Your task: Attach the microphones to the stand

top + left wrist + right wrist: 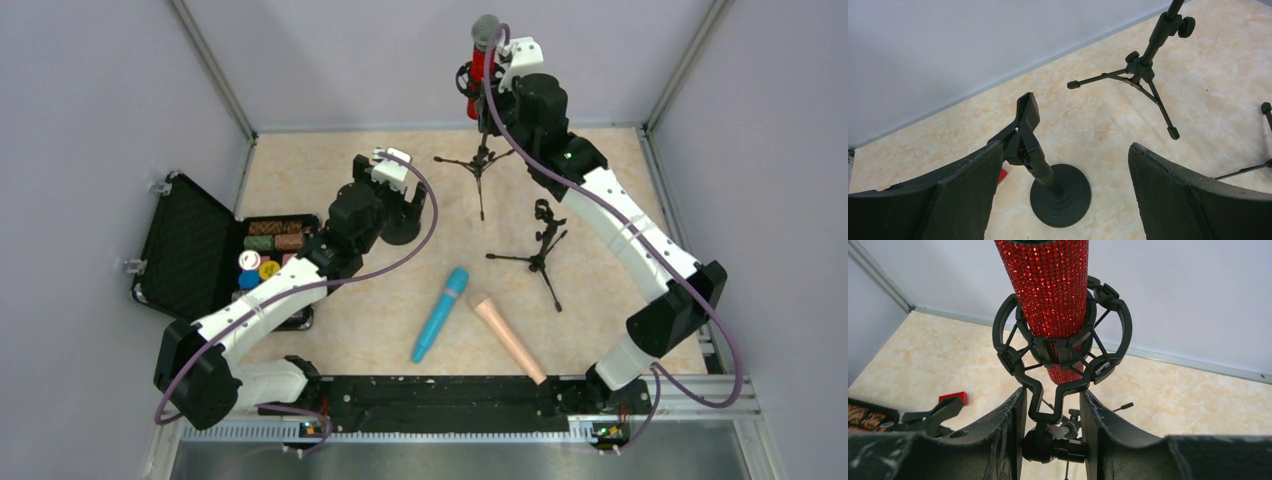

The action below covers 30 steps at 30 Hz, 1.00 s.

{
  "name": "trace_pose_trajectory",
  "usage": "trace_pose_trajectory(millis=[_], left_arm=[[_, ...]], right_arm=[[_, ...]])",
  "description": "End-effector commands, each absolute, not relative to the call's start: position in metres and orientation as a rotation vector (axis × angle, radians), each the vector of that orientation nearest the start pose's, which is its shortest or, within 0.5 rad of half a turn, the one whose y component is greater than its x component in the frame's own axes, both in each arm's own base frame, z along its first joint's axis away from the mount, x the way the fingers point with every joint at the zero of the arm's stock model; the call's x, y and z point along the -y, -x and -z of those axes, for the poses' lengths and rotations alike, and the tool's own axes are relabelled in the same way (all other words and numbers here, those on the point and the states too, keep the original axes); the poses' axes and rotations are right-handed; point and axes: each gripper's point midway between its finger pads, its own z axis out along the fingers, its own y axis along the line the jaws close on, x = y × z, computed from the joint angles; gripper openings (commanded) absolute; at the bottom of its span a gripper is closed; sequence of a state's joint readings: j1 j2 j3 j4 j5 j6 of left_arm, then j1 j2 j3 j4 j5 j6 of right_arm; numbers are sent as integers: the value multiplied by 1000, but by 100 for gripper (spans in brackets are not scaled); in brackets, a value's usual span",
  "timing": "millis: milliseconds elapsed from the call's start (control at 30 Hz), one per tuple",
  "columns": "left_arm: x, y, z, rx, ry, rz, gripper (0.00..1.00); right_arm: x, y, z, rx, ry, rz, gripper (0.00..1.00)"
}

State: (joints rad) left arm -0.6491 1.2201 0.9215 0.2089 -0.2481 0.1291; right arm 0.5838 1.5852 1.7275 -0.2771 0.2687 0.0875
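The glittery red microphone (1048, 285) with its grey mesh head (486, 30) stands upright in the black shock mount (1007, 315) of the far tripod stand (480, 162). My right gripper (1053, 392) is shut on the mount's swivel joint (1048, 445) just under the cradle. The cyan-blue microphone (441, 314) and the peach-pink microphone (510, 338) lie side by side on the table in front. My left gripper (1063, 185) hangs open above a round-base stand (1060, 195) whose clip (1025, 127) holds nothing.
A second short tripod stand (541, 250) stands right of centre. An open black case (190, 250) with coloured items lies at the left. A small red block (953, 398) rests near the round-base stand. Walls close in the back and sides.
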Motion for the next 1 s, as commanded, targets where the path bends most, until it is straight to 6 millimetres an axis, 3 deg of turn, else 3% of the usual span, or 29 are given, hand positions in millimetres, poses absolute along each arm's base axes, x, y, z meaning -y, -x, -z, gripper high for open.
trace_pose_trajectory(millis=[0, 200, 400, 567, 967], left_arm=[[217, -364, -295, -1564, -433, 208, 99], [219, -363, -295, -1563, -436, 214, 99], [219, -364, -293, -1566, -439, 210, 99], [220, -364, -291, -1570, -443, 209, 99], [220, -364, -291, -1569, -444, 206, 99]], right_arm=[[-218, -455, -463, -1517, 95, -298, 0], [-204, -483, -453, -1544, 44, -255, 0], [-203, -514, -449, -1560, 33, -233, 0], [-200, -544, -435, -1598, 19, -216, 0], [-199, -590, -401, -1648, 49, -238, 0]])
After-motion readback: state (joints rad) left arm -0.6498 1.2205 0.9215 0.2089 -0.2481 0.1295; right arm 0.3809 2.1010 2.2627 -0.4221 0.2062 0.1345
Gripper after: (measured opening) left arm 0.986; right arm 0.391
